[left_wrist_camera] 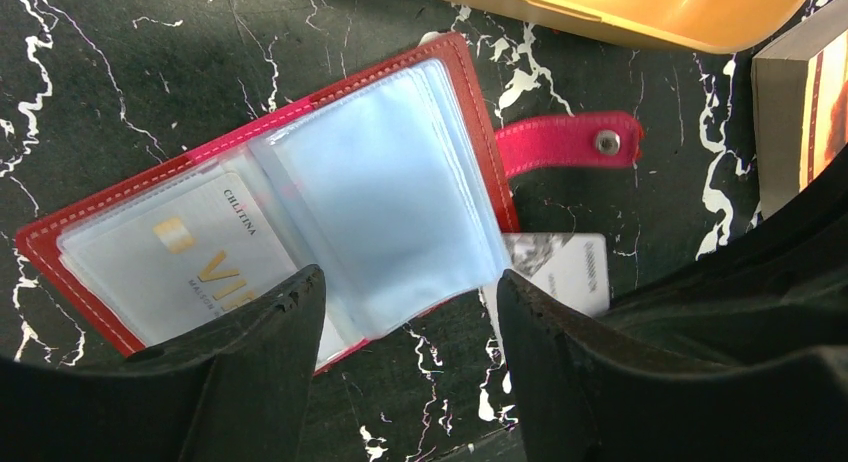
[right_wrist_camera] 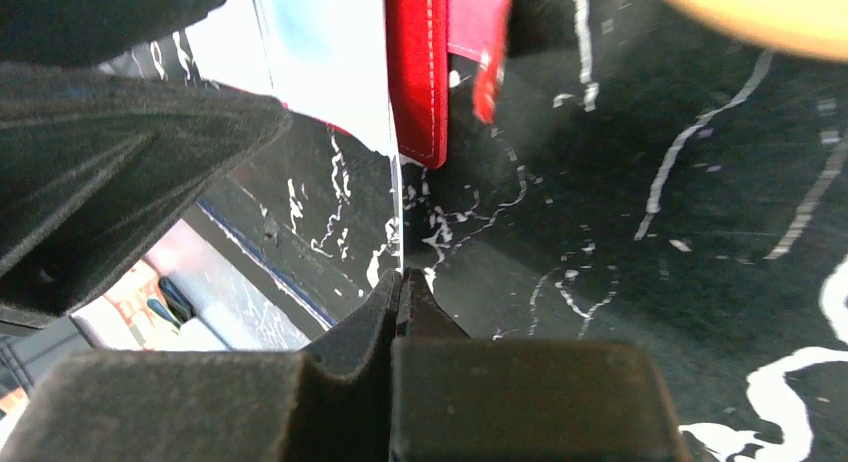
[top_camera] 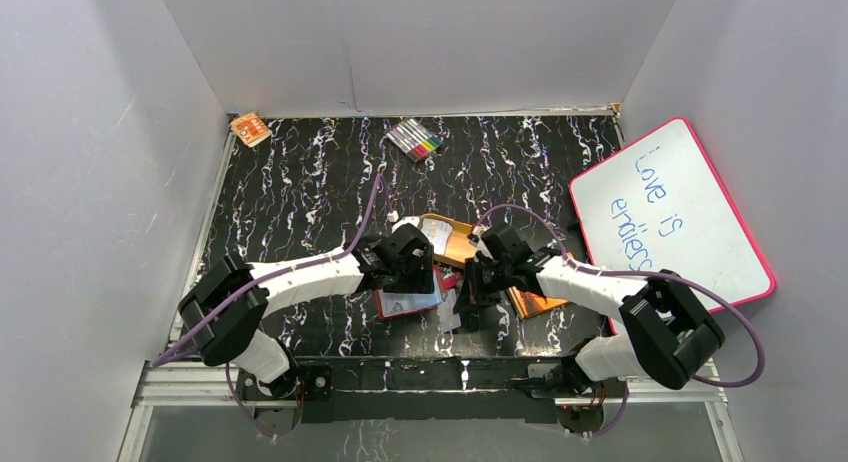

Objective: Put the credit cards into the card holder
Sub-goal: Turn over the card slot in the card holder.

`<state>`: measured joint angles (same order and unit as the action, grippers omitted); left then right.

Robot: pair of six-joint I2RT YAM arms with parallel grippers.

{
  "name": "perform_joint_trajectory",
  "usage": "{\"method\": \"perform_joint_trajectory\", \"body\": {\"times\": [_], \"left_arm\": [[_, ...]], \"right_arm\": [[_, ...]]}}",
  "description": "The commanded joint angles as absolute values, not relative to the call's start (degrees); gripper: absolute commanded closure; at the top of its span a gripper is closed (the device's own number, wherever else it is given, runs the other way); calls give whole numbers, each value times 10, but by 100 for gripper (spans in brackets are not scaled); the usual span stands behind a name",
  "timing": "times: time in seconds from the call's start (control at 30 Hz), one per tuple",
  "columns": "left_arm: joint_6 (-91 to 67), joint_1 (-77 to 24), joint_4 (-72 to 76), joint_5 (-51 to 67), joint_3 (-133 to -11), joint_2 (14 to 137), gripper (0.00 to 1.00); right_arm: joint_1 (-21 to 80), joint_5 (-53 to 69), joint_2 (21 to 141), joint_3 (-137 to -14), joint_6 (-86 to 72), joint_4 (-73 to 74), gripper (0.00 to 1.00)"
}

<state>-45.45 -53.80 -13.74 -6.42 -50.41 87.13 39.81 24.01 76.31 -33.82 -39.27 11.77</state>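
Seen from above, two white robot arms reach inward over a black marbled desk (top_camera: 300,182) and meet near its middle. Between them lies the card holder (top_camera: 405,304), a small red wallet. It is opened flat near the front of the desk, just in front of an orange tray (top_camera: 455,240) and left of an orange-brown book (top_camera: 535,302). A pink-rimmed whiteboard (top_camera: 680,217) with blue handwriting sits at the right. A pack of coloured markers (top_camera: 416,139) lies near the far edge.

The left wrist camera looks down on the card holder (left_wrist_camera: 478,107). Its glossy pale-blue sleeves are fanned open, and its red snap tab (left_wrist_camera: 565,142) sticks out to the right, unfastened. A credit card with a gold chip (left_wrist_camera: 190,257) sits inside the left-hand sleeve. A white credit card (left_wrist_camera: 565,267) shows just beside the holder's near right corner, its left end hidden under the sleeves. The left gripper (left_wrist_camera: 410,287) hangs over the holder's near edge with its black fingers (left_wrist_camera: 270,362) spread apart and nothing clamped between them. Whether the tips touch the sleeves cannot be told. The tray (left_wrist_camera: 620,7) and the book (left_wrist_camera: 800,102) fill the top and right edges of this view.

In the right wrist camera, the right gripper (right_wrist_camera: 400,282) has its fingers clenched together on a thin pale card (right_wrist_camera: 396,212). The card is seen edge-on and runs from the fingertips to the red stitched edge of the card holder (right_wrist_camera: 415,82). Whether this is the same white card seen from the other wrist cannot be told.
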Motion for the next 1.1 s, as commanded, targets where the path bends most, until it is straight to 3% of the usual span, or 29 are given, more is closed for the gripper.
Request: {"method": "perform_joint_trajectory", "body": {"times": [0.0, 0.43, 0.83, 1.07], "left_arm": [[-447, -540, -146, -77, -517, 871, 39], [-441, -540, -151, -94, -499, 879, 45], [-401, -564, -160, -110, -530, 920, 39], [-408, -575, -199, -158, -537, 958, 47]], "right_arm": [[435, 249, 767, -351, -409, 102, 100], [453, 171, 707, -349, -429, 160, 100], [453, 78, 600, -354, -442, 232, 100], [453, 65, 587, -366, -442, 241, 100]]}}
